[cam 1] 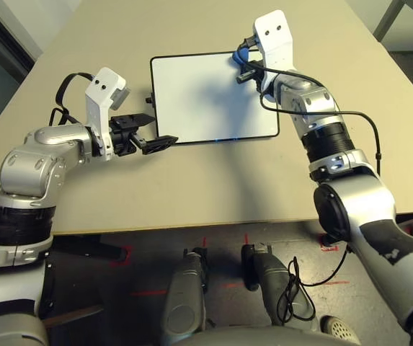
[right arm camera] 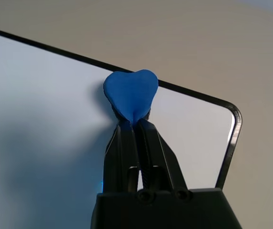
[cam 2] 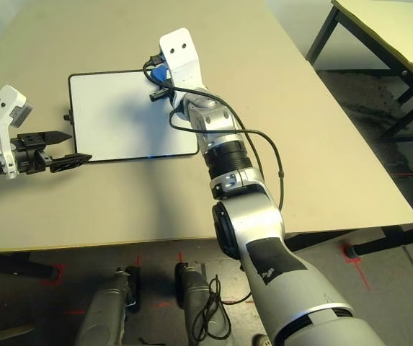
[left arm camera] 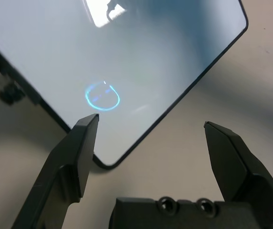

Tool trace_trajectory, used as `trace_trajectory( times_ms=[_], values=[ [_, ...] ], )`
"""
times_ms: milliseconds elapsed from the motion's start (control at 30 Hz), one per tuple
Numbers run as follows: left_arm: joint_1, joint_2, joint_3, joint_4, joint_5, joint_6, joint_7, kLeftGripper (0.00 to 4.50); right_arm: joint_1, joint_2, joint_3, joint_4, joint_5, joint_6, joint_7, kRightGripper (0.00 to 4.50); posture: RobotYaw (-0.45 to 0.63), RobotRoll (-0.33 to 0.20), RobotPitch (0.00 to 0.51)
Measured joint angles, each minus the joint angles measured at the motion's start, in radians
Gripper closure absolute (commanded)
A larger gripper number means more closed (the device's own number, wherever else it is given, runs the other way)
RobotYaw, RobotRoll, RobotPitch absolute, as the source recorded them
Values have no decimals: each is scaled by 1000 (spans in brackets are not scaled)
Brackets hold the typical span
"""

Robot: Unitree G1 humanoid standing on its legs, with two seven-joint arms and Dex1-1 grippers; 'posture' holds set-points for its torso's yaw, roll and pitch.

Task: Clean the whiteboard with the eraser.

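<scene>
The whiteboard [cam 1: 206, 94] stands tilted on the tan table, white with a thin black frame and a small knob on its left short side. My right gripper [right arm camera: 135, 125] is shut on the blue eraser [right arm camera: 130, 93], which is pinched between the fingers and rests against the board's far right corner. The eraser [cam 1: 241, 55] peeks out beside the white wrist there. My left gripper [cam 1: 156, 130] stands open at the board's near left corner, one finger [left arm camera: 81, 152] over the board's edge and the other over bare table, holding nothing.
The tan table [cam 1: 213, 187] spreads wide around the board, with its front edge close to my body. A second table [cam 2: 386, 36] stands off to the right across dark floor. A black cable [cam 1: 350, 119] runs along my right forearm.
</scene>
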Motion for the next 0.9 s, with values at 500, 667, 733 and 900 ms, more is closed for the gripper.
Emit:
trace_trajectory(
  times_ms=[500,667,733,900],
  values=[
    [-125,-187,114,101,12,-190,224,0,38,-122,-162,-612,86,311,-64,4498,15,0,226],
    [-173,-217,193,203,48,-339,332,0,70,-253,-229,-722,92,411,-91,4498,4,0,216],
    [-187,-227,214,250,69,-418,372,0,164,-290,-236,-725,89,427,-91,4498,3,0,213],
    [-186,-220,257,399,116,-585,434,0,382,-280,-240,-668,94,480,-91,4498,2,0,207]
  ],
)
